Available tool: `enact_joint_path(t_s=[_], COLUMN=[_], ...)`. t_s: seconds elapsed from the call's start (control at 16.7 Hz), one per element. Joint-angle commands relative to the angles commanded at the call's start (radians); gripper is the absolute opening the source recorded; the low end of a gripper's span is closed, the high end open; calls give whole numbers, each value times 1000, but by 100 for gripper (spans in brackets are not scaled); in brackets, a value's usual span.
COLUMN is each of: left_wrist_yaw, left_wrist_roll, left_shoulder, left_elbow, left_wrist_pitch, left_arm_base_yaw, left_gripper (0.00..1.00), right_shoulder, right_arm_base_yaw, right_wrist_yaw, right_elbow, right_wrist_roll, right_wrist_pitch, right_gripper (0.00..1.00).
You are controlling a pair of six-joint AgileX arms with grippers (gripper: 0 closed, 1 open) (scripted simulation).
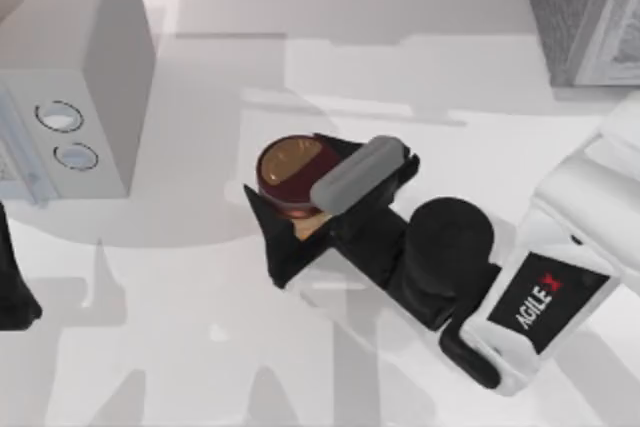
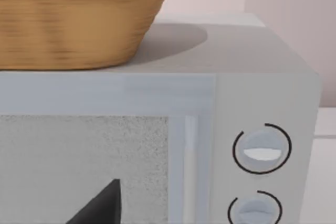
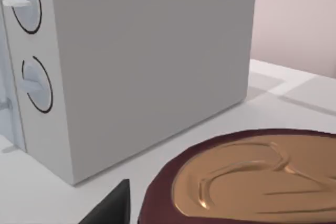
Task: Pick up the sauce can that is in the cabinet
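The sauce can point(image 1: 290, 175) has a coppery-brown top and a dark red rim. It sits between the black fingers of my right gripper point(image 1: 292, 192) over the middle of the table, out in the open and well left of the cabinet point(image 1: 578, 9). The gripper is shut on it, with one finger on each side. In the right wrist view the sauce can's top point(image 3: 252, 177) lies close under the camera. The dark grey speckled cabinet stands at the back right corner. My left arm point(image 1: 12, 287) is parked at the table's left edge.
A smooth pale grey box with two round dials point(image 1: 75, 77) stands at the back left, a short gap from the can. A woven basket point(image 2: 73, 14) rests on top of it. The white tabletop point(image 1: 200, 347) lies bare toward the front.
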Motion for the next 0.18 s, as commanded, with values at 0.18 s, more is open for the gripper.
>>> enact_joint_path(t_s=[0.18], left_wrist_yaw=[0], left_wrist_roll=[0], left_shoulder=[0], left_elbow=[0], left_wrist_pitch=[0], left_arm_base_yaw=[0], left_gripper=[100], right_shoulder=[0], right_arm_base_yaw=[0], right_wrist_yaw=[0], right_elbow=[0], right_wrist_roll=[0], right_wrist_pitch=[0], right_gripper=[100])
